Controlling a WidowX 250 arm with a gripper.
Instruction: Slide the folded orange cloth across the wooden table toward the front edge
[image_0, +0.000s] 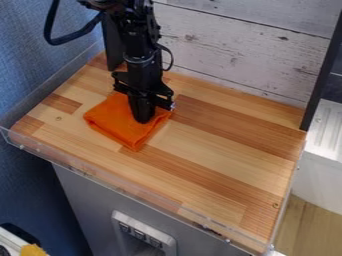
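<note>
Clear guard (87, 171) on near edge, then wood top (220, 150) w/ orange cloth (120, 121) toward its rear; looks folded, so folding prob mostly done, release & backing off left. Gripper (141, 119) down at cloth, can't tell if open/closed; plank wall (220, 50) behind

You had an orange cloth (115, 119), soft and matt, on a smooth, striped wood worktop (220, 145) with a slight sheen. Clear, glossy plastic formed its front lip (123, 184); the back wall (227, 50) looked like whitewashed, knotted wood planks.
</note>
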